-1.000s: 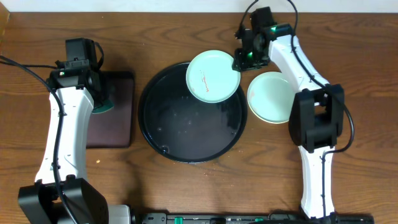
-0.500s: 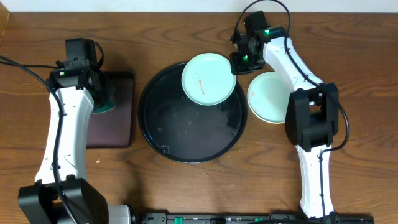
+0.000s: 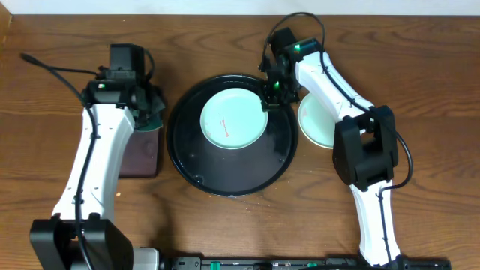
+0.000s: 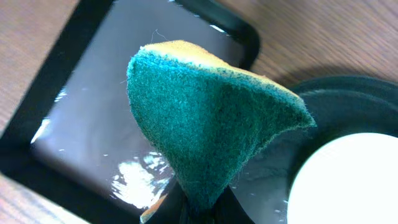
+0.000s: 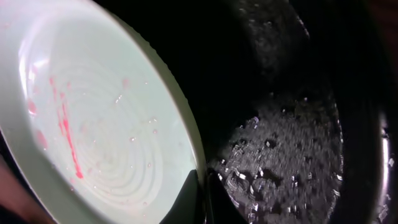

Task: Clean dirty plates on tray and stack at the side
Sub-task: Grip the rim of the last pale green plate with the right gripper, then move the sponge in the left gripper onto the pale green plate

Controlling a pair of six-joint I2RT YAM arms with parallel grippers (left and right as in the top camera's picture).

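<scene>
The brown wooden counter (image 3: 420, 90) is carrying everything. In its middle the large round glossy black tray (image 3: 232, 174) with a raised rim is lying, and water drops (image 5: 280, 155) are shining on its floor. At the left of it the smaller rectangular black tray (image 3: 141, 156) is sitting on the counter, partly under the left arm.

One pale aqua round plastic plate (image 3: 231, 118) is lying inside the round tray, in the far half of it, and thin red streaks (image 5: 65, 130) are showing on its face. A second pale aqua plate (image 3: 319, 129) is resting on the counter just beside the round tray's right rim, partly covered by the right arm.

The green and yellow sponge (image 4: 205, 124) is hanging over the far right corner of the rectangular tray, close to the round tray's rim. The left tool (image 4: 200, 208) is pinching its lower tip, fingers pressed together. The right tool (image 5: 198, 199) is pinching the right rim of the streaked plate.
</scene>
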